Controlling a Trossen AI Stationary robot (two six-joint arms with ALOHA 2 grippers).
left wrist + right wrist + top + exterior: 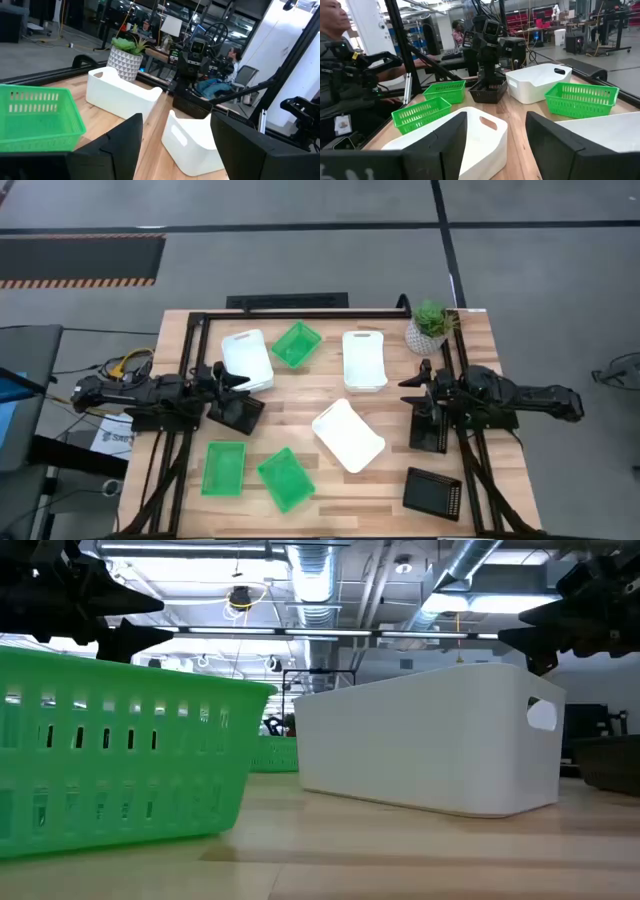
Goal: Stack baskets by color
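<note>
Three white baskets (247,358) (364,360) (347,435) and three green baskets (296,344) (223,468) (285,478) lie singly on the wooden table. One black basket (235,412) sits below my left arm, another (430,430) below my right arm, and a third (432,492) lies near the front right. My left gripper (232,380) hovers open at the table's left, above the gap between a white and a black basket. At the table's right my right gripper (412,385) hovers open, facing the left one. Nothing lies between either pair of fingers (120,145) (445,145).
A small potted plant (430,325) stands at the far right corner. Black frame rails (300,312) run along the far edge and both sides of the table. Bare wood shows around the table's middle, between the baskets. A person (340,65) sits beyond the table's left side.
</note>
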